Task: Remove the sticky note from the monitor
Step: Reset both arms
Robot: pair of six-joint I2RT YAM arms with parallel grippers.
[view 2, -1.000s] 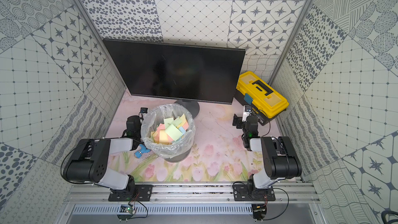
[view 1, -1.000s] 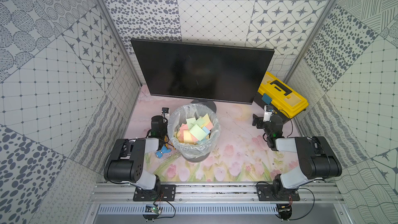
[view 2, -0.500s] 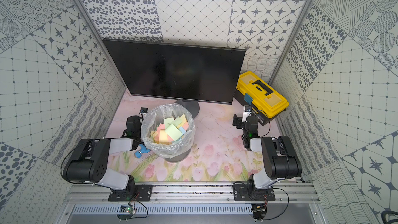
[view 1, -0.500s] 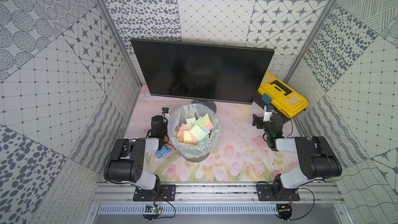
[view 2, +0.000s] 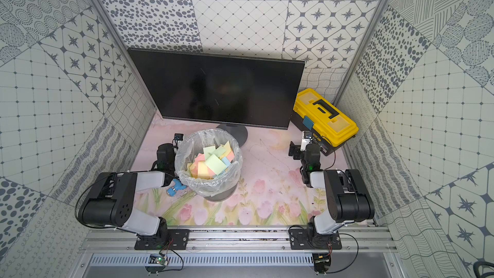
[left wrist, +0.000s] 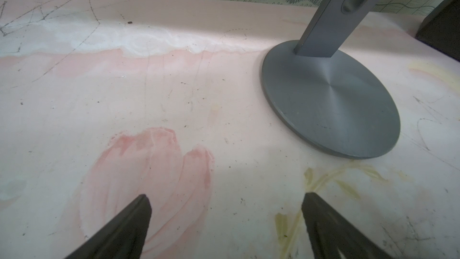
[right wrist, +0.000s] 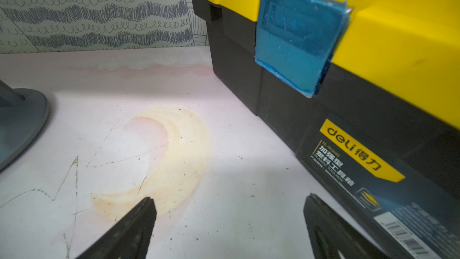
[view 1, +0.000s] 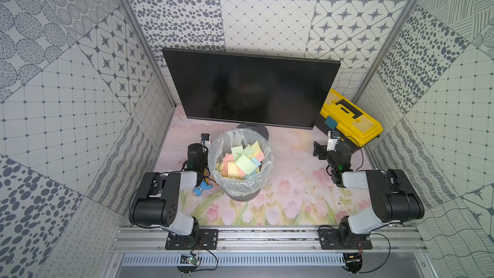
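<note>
1. Left jaws stand wide apart and empty, fingers [left wrist: 129, 222] low over the bare surface [left wrist: 174, 95]; the monitor's round stand base [left wrist: 331, 100] lies near ahead.
2. Right jaws gape too, holding nothing, just beside the yellow toolbox [right wrist: 373, 33] with its blue latch [right wrist: 298, 46].
3. The lined bin [view 1: 242, 197] of coloured sticky notes [view 1: 244, 163] stands between the arms, in front of the monitor [view 1: 248, 89], which is upright at the back, screen all black.
4. A small blue object [view 1: 201, 189] lies by the left arm.
5. Nothing has moved since a second ago.
</note>
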